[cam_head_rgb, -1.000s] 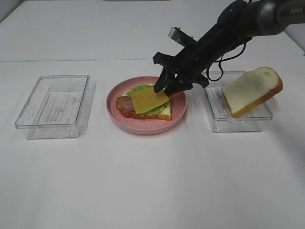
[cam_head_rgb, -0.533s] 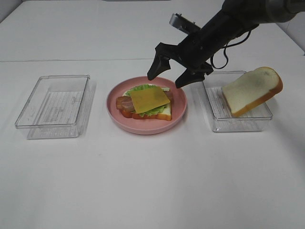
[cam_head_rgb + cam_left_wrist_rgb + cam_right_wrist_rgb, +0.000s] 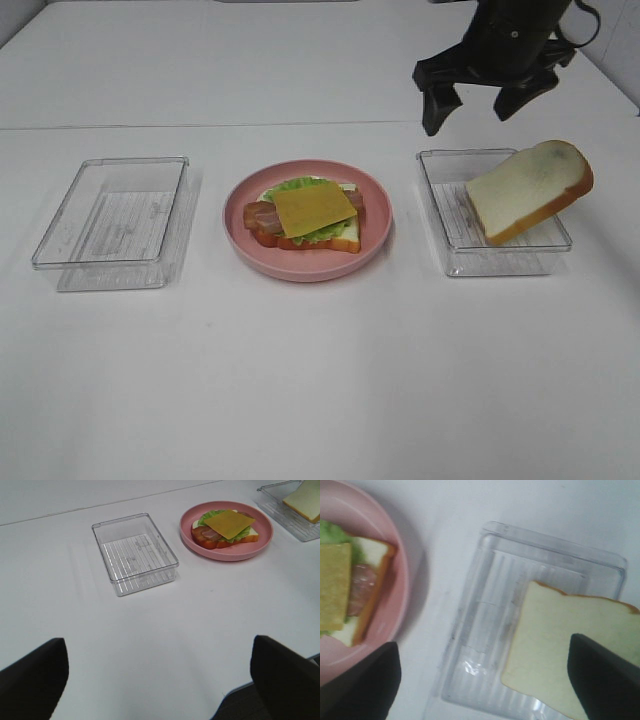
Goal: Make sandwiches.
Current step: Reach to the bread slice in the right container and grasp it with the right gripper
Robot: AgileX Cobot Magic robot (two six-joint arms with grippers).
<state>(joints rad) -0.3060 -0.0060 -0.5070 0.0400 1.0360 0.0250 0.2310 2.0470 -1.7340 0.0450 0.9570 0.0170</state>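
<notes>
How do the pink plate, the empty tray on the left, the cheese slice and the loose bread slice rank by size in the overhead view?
1. pink plate and empty tray: look about alike, too close to rank
2. loose bread slice
3. cheese slice

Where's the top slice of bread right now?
In the high view the bread slice is on the right, leaning tilted in the clear tray beside the pink plate, with the open right hand hovering behind it.
</notes>
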